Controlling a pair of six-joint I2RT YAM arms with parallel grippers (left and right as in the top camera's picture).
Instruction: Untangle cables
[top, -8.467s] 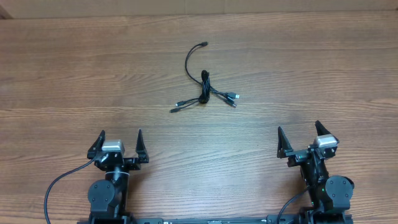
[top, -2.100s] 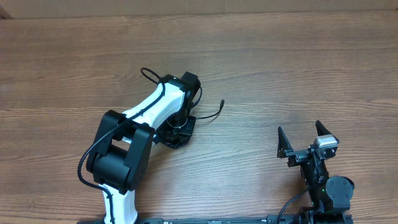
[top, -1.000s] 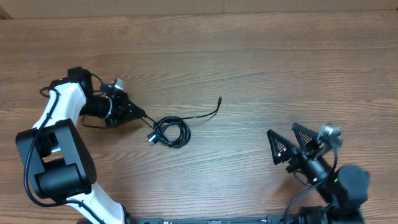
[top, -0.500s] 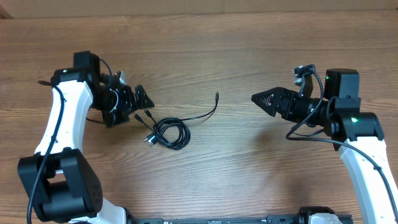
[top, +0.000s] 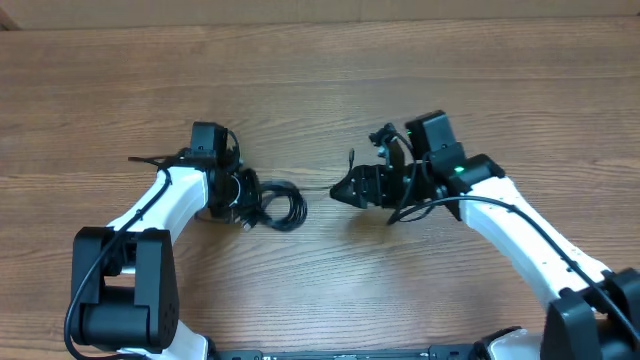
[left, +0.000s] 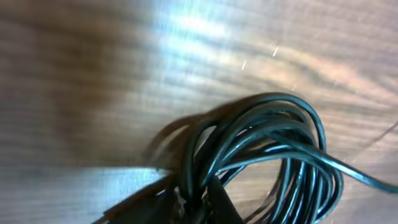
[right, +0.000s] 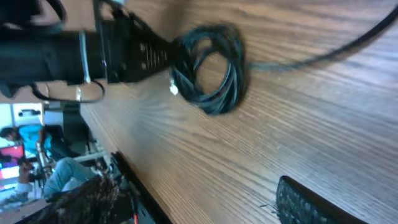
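Note:
The cables (top: 283, 203) lie as a small black coil on the wooden table, left of centre. One thin cord runs right from the coil, and its plug end (top: 351, 157) rests just above my right gripper. My left gripper (top: 248, 200) sits at the coil's left side, shut on several strands. In the left wrist view the coil (left: 273, 155) fills the lower right, its strands pinched between the dark fingers (left: 217, 202). My right gripper (top: 338, 192) points left at the coil, open and holding nothing. The right wrist view shows the coil (right: 214, 68), the thin cord (right: 323, 53) and the left gripper (right: 118, 53).
The wooden table (top: 450, 90) stretches all around the coil, with its far edge along the top of the overhead view. In the right wrist view the table's near edge (right: 127, 180) runs along the lower left. The left arm's thicker cable (top: 150, 160) sticks out to the left.
My left gripper has moved right onto the coil and shut on it. My right arm has swung left and down, so its gripper now sits beside the loose cord.

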